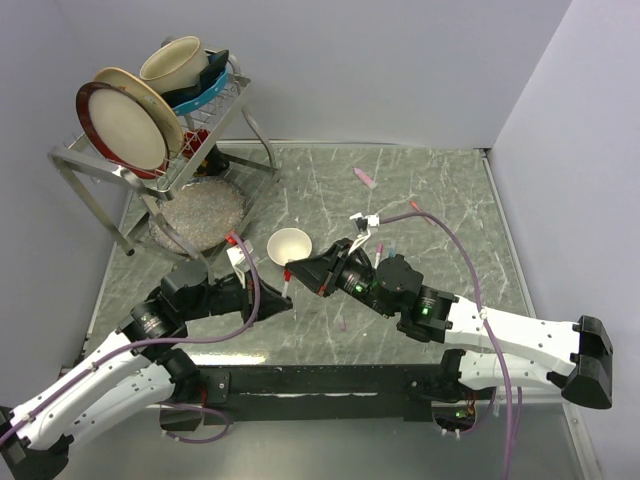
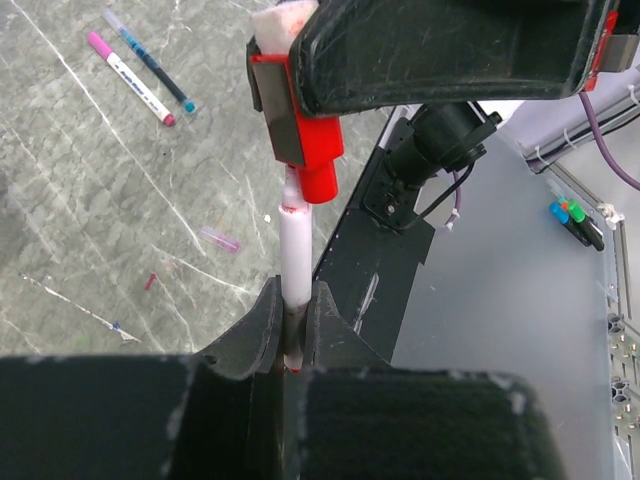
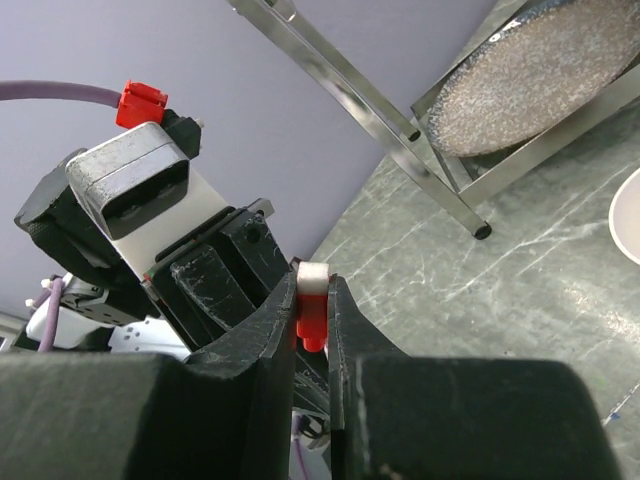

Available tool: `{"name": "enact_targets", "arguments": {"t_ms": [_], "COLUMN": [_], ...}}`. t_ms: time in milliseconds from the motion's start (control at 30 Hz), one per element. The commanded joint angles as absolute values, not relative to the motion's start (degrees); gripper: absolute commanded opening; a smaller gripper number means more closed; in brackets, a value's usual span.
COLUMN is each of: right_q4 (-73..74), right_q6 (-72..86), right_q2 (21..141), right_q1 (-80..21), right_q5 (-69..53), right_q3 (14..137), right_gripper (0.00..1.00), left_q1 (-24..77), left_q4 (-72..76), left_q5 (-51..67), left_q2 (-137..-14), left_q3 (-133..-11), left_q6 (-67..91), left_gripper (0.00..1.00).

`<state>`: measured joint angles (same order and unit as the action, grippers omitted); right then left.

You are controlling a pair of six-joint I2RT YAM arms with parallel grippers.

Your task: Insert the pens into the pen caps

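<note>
Two tools are meeting above the desk (image 1: 420, 190), just in front of one small white bowl (image 1: 290, 245).

Left tool (image 2: 293, 300) is pinching one white pen (image 2: 295, 235) by its lower end. Its jaws are drawn narrow against the barrel, and the pen is standing upright out of them. Right tool (image 3: 312, 295) is clamping one red cap (image 2: 320, 175), jaws narrow on it. The pen's upper tip is sitting at the cap's mouth; how far inside, cannot tell. Both pieces are hanging clear of the desk.

Two more pens are lying on the desk in the left wrist view. One pink-capped pen (image 2: 130, 78) and one thin teal-tipped pen (image 2: 152, 65) are resting side by side, nearly touching. One lilac cap (image 2: 220, 239) is lying well apart from them.

The top view is also showing one pink piece (image 1: 365, 178) far out on the desk, pen or cap unclear.

Far left, one wire rack (image 1: 212, 108) is carrying two plates (image 1: 125, 120) on edge and one cream cup (image 1: 175, 62). One speckled dish (image 1: 200, 210) is lying under it.
</note>
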<state>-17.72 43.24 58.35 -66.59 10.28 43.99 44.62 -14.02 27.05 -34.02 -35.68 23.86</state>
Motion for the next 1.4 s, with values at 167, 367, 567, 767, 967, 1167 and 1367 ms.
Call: {"name": "enact_targets", "arguments": {"t_ms": [167, 367, 567, 767, 967, 1167, 1367], "right_q4": [-19.3, -18.8, -19.3, -19.4, -19.0, -19.2, -19.6], "right_q6": [41.8, 40.3, 40.2, 40.1, 39.1, 38.9, 39.8], "right_q2": [56.9, 57.2, 57.5, 57.6, 57.8, 58.2, 58.5], "right_q1": [-67.1, -67.1, -67.1, -67.1, -67.1, -67.1, -67.1], "right_q5": [13.9, 15.1, 15.4, 15.4, 15.8, 15.7, 15.1], "right_q3": [45.3, 46.5, 46.0, 46.3, 47.5, 47.5, 46.8], "right_gripper": [0.00, 0.00, 0.00, 0.00, 0.00, 0.00, 0.00], "left_q1": [44.8, 44.8, 44.7, 44.8, 44.7, 44.8, 44.8], "left_q4": [-11.7, -11.7, -11.7, -11.6, -11.6, -11.7, -11.7], "left_q5": [26.5, 26.3, 26.4, 26.7, 27.0, 26.7, 26.5], "left_q2": [-33.2, -33.0, -32.8, -33.3, -33.5, -33.2, -33.0], "left_q3": [-35.7, -35.7, -35.6, -35.7, -35.7, -35.7, -35.7], "left_q6": [24.1, 24.2, 24.2, 24.1, 24.1, 24.1, 24.2], "left_gripper": [0.01, 0.01, 0.01, 0.01, 0.01, 0.01, 0.01]}}
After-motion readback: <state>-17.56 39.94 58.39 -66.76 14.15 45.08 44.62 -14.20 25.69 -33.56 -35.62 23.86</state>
